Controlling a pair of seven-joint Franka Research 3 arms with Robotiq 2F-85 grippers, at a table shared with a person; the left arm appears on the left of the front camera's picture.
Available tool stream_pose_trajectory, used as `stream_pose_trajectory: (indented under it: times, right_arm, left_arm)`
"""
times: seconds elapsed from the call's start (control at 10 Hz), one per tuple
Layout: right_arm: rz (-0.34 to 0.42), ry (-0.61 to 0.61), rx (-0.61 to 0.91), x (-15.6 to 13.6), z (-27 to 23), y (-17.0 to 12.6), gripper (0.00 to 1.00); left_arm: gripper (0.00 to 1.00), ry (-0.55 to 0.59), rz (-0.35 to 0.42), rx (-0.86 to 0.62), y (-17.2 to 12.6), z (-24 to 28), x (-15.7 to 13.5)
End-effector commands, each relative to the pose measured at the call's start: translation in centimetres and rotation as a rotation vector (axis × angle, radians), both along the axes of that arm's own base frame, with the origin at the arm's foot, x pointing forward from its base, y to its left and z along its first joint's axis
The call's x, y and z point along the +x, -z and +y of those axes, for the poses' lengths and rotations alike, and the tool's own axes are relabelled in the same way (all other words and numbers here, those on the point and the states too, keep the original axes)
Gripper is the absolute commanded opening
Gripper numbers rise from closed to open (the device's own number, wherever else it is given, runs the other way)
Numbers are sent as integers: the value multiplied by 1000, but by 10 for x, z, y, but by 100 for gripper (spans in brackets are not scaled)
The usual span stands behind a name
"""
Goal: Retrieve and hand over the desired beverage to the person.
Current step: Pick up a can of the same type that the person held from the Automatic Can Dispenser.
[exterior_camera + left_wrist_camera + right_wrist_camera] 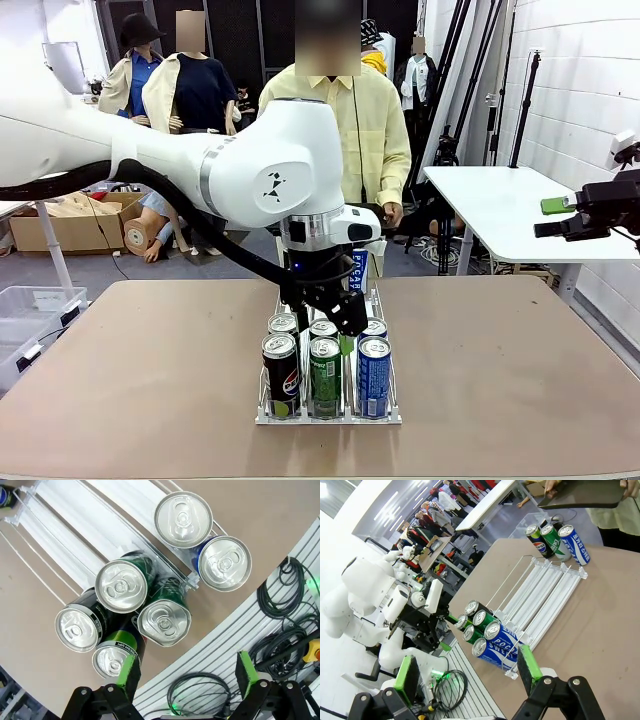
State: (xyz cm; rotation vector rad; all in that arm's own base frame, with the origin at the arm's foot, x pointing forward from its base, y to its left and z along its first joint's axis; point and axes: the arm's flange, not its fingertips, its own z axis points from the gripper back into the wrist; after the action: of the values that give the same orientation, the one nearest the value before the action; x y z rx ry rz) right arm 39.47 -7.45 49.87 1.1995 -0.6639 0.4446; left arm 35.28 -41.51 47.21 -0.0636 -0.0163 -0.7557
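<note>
Fingers (129, 672) spread, empty: left gripper (186, 675) above upright aluminium drink cans (164, 620) in clear plastic rack (75, 530); right gripper (467, 672) likewise spread.

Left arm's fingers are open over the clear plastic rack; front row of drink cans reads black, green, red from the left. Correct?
Only the red is wrong: the front view shows a blue aluminium can rightmost. Left gripper fingers are open over the clear plastic rack; black can, green can as stated.

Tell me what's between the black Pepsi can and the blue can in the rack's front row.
A green can stands between the black Pepsi can and the blue can, in the front view.
</note>
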Motion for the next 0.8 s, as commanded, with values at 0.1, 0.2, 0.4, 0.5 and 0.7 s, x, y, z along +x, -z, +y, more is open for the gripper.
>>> stream_pose_trajectory:
  times: [0.1,0.2,0.4,0.5,0.7]
  right_arm:
    - [1,1,14,0,1,-1,100]
    - [1,1,14,0,1,-1,100]
    - [1,1,14,0,1,-1,100]
    - [1,1,14,0,1,-1,100]
    - [1,1,14,0,1,-1,100]
  left_arm:
    - [100,-70,28,40,7,-11,1]
    - [100,-81,22,41,9,-11,-1]
    - [100,-110,13,42,12,-11,-1]
    - [100,-122,5,45,14,-10,-1]
    - [100,-142,-2,53,20,-10,-2]
